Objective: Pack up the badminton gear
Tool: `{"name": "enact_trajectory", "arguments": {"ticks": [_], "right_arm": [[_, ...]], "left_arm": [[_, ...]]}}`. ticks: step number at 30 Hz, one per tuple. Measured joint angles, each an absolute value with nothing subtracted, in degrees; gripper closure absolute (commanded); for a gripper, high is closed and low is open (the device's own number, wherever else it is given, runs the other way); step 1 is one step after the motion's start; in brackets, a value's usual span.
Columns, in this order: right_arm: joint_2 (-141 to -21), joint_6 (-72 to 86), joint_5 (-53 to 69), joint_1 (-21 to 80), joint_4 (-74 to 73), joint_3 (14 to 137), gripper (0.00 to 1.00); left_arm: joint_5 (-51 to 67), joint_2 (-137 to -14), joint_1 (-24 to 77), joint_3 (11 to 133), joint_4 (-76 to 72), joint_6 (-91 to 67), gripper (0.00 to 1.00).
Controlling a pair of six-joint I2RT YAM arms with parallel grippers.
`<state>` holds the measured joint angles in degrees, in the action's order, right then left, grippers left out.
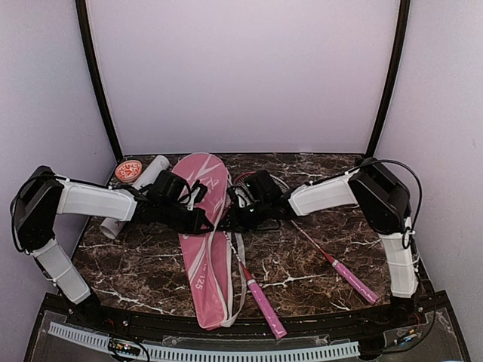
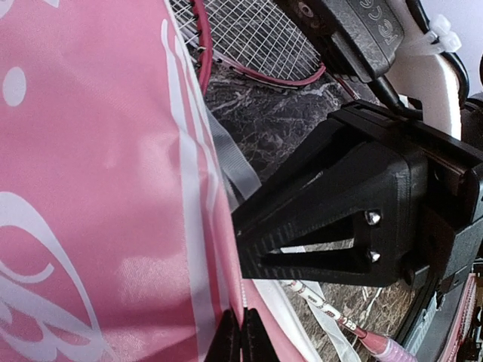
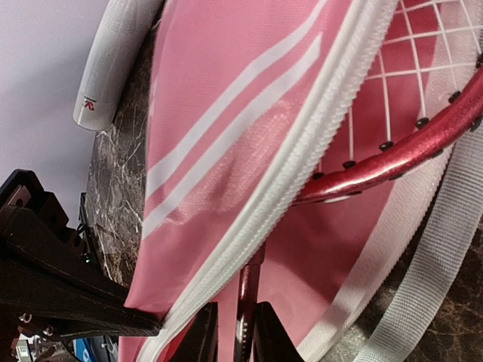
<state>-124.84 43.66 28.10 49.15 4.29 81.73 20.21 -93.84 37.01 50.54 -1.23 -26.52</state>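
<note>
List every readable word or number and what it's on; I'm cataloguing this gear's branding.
"125": pink bag; its larger lettering is unreadable.
White print on the red dish: too blurred.
Red logo on the tube: too small.
Print on the racket shaft: too small.

Pink bag (image 1: 205, 249) flat mid-table, red racket (image 1: 264, 305) head-first inside, second racket (image 1: 351, 277) right, white tube (image 1: 136, 192) left

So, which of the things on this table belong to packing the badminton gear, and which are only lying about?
For the job: pink bag, racket partly inside it, second racket outside it, white tube.
Lying about: the red-and-white dish beside the tube.
</note>
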Motion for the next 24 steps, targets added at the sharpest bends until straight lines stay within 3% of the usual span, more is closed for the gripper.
{"name": "enact_trajectory", "arguments": {"ticks": [4,9,24], "right_arm": [[-124.14,42.06,28.36,49.12,4.19,80.51,0.57],[-120.18,39.83,29.78,48.62,3.20,77.78,0.45],[-93.25,31.77,34.54,51.83,-12.25,54.17,0.44]], "left_arm": [[20.01,-94.17,37.01,50.57,-1.19,-26.13,1.00],[18.61,-94.19,37.01,50.65,-0.40,-25.74,1.00],[17.06,-95.09,37.01,51.75,0.27,-25.69,1.00]]}}
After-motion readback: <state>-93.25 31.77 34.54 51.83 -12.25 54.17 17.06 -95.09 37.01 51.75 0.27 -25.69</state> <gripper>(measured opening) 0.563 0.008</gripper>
